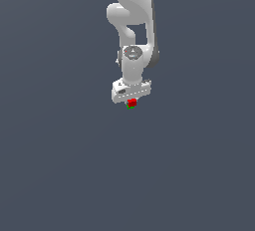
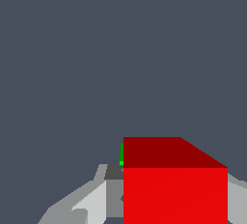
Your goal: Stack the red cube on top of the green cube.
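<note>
Plain dark grey-blue surface [image 1: 60, 165] only.

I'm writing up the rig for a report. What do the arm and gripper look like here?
The arm is smooth, glossy white with rounded links and dark grey seams at the joints. A grey circular cap sits on the wrist. The gripper has a flat white block body; in the wrist view its fingers look light grey with darker inner faces. No cables show, but there are small markings on the gripper body.

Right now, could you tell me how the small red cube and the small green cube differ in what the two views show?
The small red cube is plain red, the small green cube bright green. The red one shows two full faces in the wrist view; the green one is only a sliver beside it. The red cube sits between the fingers of the white gripper, with the green edge peeking out just below it in the exterior view.
</note>
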Controlling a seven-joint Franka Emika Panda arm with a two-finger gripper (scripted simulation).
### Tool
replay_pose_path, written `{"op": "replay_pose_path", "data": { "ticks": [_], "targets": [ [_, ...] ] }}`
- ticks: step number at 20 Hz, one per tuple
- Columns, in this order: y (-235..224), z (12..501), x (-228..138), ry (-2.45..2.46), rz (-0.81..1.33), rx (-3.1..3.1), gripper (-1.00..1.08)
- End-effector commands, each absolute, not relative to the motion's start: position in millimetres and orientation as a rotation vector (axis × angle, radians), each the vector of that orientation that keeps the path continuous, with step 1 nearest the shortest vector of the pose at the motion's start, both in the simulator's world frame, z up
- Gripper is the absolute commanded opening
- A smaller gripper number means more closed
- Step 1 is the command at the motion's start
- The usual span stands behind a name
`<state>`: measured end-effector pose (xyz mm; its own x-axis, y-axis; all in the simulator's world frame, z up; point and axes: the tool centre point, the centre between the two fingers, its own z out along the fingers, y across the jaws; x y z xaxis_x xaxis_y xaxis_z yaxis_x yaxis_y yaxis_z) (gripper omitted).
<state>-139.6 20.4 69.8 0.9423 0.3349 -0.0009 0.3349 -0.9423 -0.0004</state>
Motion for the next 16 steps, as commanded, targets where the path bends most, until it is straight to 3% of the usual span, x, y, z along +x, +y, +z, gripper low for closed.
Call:
{"op": "replay_pose_path", "data": {
  "ticks": [1, 9, 10, 16],
  "targets": [
    [19, 67, -150, -0.534, 0.000, -3.096, -1.00],
    [17, 62, -163, -0.534, 0.000, -3.096, -1.00],
    [17, 62, -163, -0.534, 0.000, -3.096, 1.00],
    [17, 62, -163, -0.534, 0.000, -3.096, 1.00]
  ]
}}
